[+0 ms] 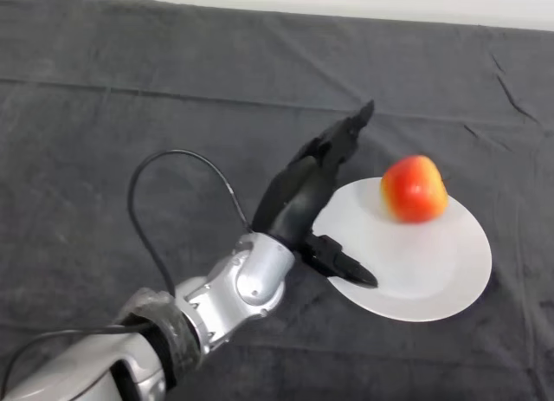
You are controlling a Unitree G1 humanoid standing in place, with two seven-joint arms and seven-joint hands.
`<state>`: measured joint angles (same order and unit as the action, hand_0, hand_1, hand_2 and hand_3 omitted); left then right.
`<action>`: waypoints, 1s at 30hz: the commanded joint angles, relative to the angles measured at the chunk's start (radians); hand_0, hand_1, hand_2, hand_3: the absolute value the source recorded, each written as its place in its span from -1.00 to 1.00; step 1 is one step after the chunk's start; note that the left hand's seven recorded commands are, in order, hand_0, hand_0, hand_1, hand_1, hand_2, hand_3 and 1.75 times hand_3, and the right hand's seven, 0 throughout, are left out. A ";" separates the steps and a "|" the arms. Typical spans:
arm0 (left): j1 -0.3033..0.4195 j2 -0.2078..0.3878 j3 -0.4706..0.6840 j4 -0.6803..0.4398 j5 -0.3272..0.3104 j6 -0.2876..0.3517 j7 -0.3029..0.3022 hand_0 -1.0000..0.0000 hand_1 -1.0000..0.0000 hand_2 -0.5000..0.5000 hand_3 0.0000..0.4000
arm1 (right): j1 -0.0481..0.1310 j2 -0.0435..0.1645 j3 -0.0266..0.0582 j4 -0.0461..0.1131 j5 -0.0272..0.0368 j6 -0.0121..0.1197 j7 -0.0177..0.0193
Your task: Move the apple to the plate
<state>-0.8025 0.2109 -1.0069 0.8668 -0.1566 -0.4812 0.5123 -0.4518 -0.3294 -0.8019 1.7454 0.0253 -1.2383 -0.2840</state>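
1. Head view – your left hand (299,193) hangs over the plate's left edge with its fingers straight and spread, thumb (342,262) jutting over the rim; it has hold of nothing.
2. Same view – the apple (415,189) already sits on the white plate (433,280), on the far part of it, close to the back rim. It lies to the right of the fingers and apart from them, with bare plate between.
3. The apple is round, so it offers no long axis to line up with. It is red, going to yellow-orange on the lower and right side, glossy and whole.
4. Judging from this, the placing looks done. Any pull-back should go left and toward you – away from the apple – so nothing nudges it off the rim.
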 commanded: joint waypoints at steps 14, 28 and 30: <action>0.093 0.301 0.264 -0.244 -0.004 -0.092 0.043 1.00 1.00 0.00 -1.00 | 0.133 0.089 -0.0222 0.067 -0.0024 0.033 -0.0024; 0.360 0.614 0.653 -0.472 -0.065 -0.142 0.177 1.00 1.00 0.00 -1.00 | 0.134 0.089 -0.0224 0.065 -0.0032 0.034 -0.0027; 0.402 0.638 0.708 -0.472 -0.075 -0.157 0.195 1.00 1.00 0.00 -1.00 | 0.134 0.090 -0.0225 0.065 -0.0033 0.034 -0.0028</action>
<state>-0.4021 0.8022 -0.2947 0.4345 -0.2249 -0.6205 0.7032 -0.4499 -0.3288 -0.8087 1.7452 0.0179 -1.2390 -0.2841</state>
